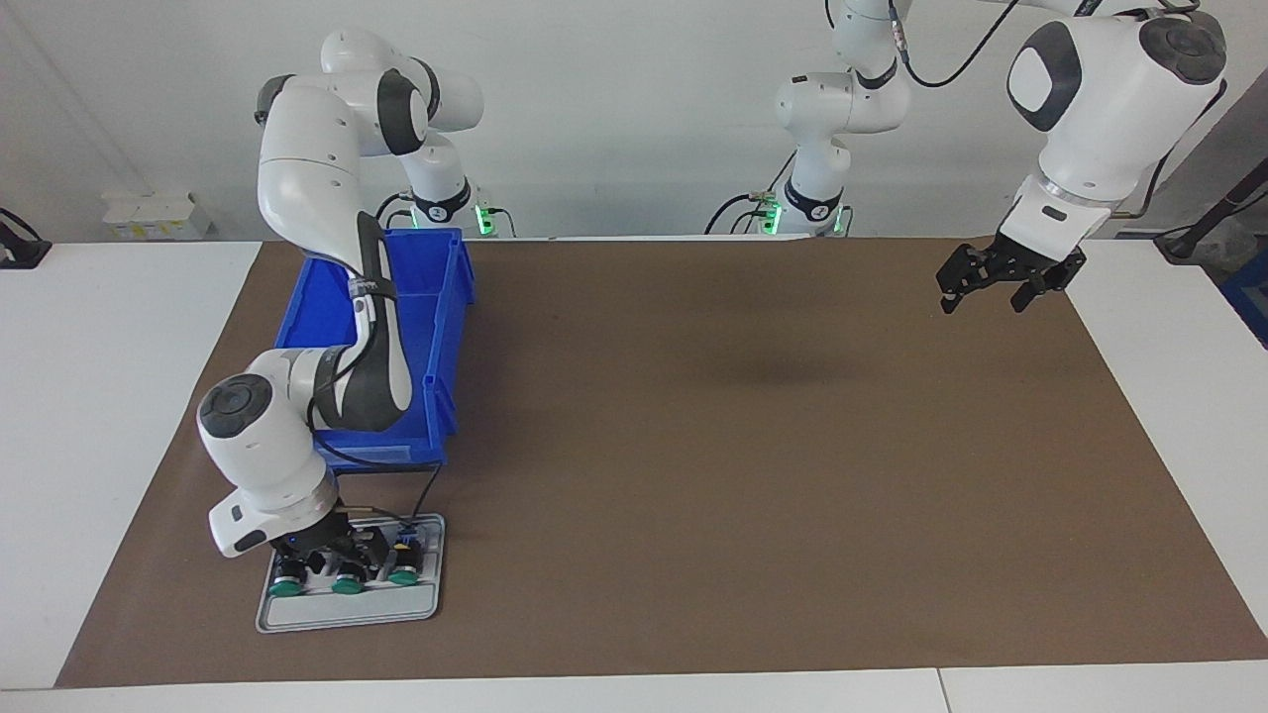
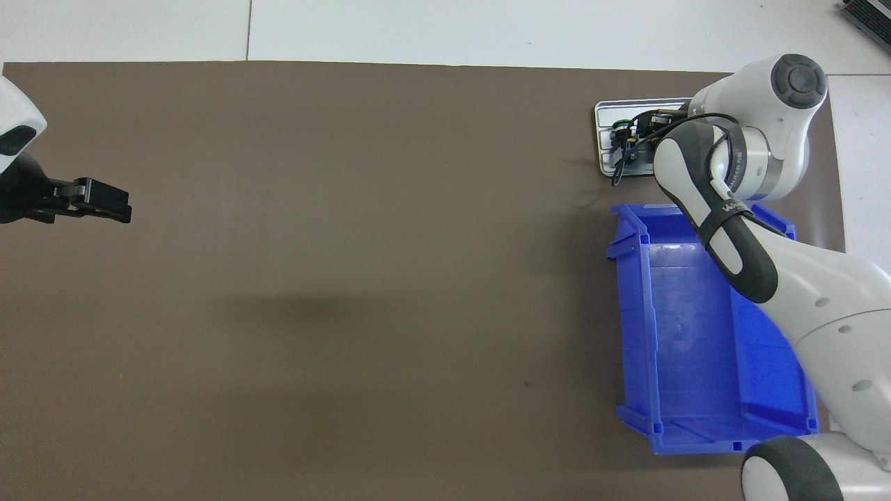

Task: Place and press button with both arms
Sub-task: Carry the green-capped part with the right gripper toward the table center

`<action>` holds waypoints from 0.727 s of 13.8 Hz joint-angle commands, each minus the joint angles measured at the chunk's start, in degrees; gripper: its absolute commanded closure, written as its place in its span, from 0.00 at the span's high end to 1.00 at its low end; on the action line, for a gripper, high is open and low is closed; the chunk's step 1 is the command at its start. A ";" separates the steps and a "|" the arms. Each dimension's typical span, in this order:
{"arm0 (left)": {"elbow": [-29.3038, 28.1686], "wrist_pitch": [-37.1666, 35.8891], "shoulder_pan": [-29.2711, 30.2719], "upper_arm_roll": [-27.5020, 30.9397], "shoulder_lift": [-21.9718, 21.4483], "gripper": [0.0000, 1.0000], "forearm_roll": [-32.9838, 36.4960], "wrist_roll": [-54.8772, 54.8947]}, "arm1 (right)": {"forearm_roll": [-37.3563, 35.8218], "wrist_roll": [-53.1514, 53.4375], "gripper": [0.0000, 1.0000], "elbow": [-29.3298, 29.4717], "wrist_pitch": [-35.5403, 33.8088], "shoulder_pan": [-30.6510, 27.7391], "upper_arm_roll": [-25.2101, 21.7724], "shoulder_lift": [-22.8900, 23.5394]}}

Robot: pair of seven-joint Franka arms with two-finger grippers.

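Brown paper covers the middle of the long table (image 1: 693, 446), white wall above it, and I'm down at the right arm's end of it over a small grey metal tray (image 1: 342, 614). My right gripper (image 1: 342, 555) is low among three thumb-sized push-buttons with round green mushroom caps and black bodies, lying in a row on the tray with their caps pointing away from the robots. The middle button (image 1: 347, 584) looks to be the one I'm straddling. My fingers are closing in around it, but from this angle I can't honestly say they've bitten yet, since my own wrist blocks the view from above.

How will it handle? Light, I'd judge, and stiff: hard plastic, nothing to crush. The cap is smooth and domed, a poor place to pinch, and it would likely squirt out. The black cylindrical body just under the cap is the better seat, squeezed across its width, clear of the dark blue-yellow contact block at its tail. Neighbours lie just beside it, so I want a narrow, straight descent.

Nearer the robots, right next to the tray, sits a deep blue plastic bin (image 1: 436, 297).

Over at the other end, my left gripper (image 1: 991, 287) hangs above bare paper, jaws spread wide, holding nothing, waiting.
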 commanded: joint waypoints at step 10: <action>-2.05 0.89 0.36 -0.08 -1.63 1.00 -0.60 -0.02 | 1.64 15.41 0.00 -8.59 -5.87 0.24 0.19 -16.53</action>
